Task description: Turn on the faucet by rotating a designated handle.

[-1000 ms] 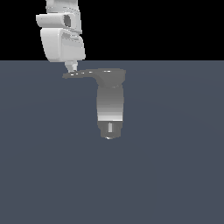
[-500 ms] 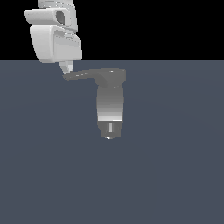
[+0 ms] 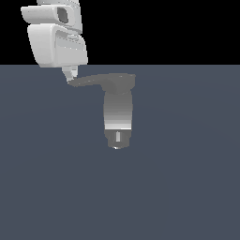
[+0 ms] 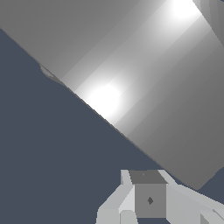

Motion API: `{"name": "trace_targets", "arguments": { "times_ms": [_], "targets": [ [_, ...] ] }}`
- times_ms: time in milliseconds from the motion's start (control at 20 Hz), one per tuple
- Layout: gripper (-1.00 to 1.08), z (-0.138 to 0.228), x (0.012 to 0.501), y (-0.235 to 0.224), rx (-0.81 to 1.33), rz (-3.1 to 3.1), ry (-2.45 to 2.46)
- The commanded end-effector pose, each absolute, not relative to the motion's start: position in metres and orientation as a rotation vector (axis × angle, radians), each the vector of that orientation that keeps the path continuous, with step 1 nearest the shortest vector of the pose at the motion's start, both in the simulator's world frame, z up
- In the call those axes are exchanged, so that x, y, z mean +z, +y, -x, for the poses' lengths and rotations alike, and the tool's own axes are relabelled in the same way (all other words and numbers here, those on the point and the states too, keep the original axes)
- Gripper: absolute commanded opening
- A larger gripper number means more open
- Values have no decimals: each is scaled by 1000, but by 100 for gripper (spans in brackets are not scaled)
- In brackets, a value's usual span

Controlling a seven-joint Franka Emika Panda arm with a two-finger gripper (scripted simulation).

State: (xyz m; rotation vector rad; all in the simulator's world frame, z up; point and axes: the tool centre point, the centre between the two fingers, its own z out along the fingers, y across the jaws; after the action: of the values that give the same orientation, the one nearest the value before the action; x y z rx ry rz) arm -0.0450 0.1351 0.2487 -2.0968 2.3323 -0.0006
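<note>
The faucet point(image 3: 118, 112) stands upright in the middle of the exterior view, a grey cylinder with a bright band and a slotted stub end point(image 3: 117, 138) below. Its handle point(image 3: 96, 81), a flat dark-grey lever, juts from the top cap towards the exterior view's left. My gripper point(image 3: 70, 75) hangs from the white hand at the upper left, fingers together, its tip touching the handle's pointed end and holding nothing. In the wrist view a broad shiny grey faucet surface point(image 4: 144, 78) fills most of the picture, close in front of my gripper point(image 4: 148, 199).
A flat dark blue-grey floor point(image 3: 187, 187) spreads all around the faucet, with black background above it. The white arm's hand point(image 3: 56, 42) takes up the upper left of the exterior view.
The hand has moved towards the exterior view's left and looks larger. Its tip has stayed at the handle's pointed end, which has shifted only slightly.
</note>
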Motion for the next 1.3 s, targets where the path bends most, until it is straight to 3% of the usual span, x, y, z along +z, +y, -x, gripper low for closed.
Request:
{"name": "trace_targets", "arguments": {
  "times_ms": [0, 1250],
  "targets": [
    [-100, 51, 249, 127, -1, 2091, 2342],
    [-100, 113, 249, 86, 0, 2095, 2340]
  ]
}}
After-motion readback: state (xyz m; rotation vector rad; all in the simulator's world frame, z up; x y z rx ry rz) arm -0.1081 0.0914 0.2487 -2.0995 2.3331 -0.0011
